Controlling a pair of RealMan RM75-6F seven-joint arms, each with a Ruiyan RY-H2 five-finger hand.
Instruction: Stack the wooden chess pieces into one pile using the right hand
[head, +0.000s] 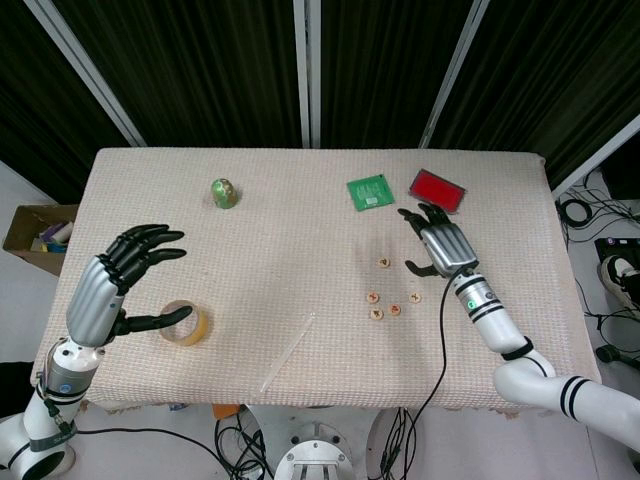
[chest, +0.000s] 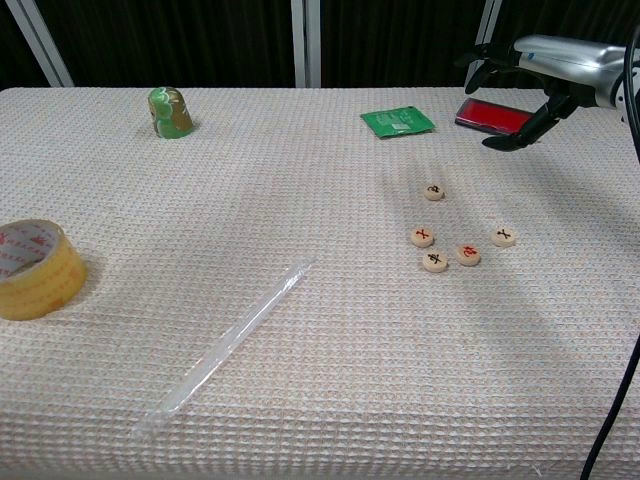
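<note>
Right hand (head: 440, 244) hovers open and empty just beyond five scattered chess pieces (head: 385, 296), touching none.

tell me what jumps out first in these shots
Five wooden chess pieces lie apart, unstacked, right of the table's centre, with the right hand open above the table beside them. The left hand is open by a tape roll at the near left.
</note>
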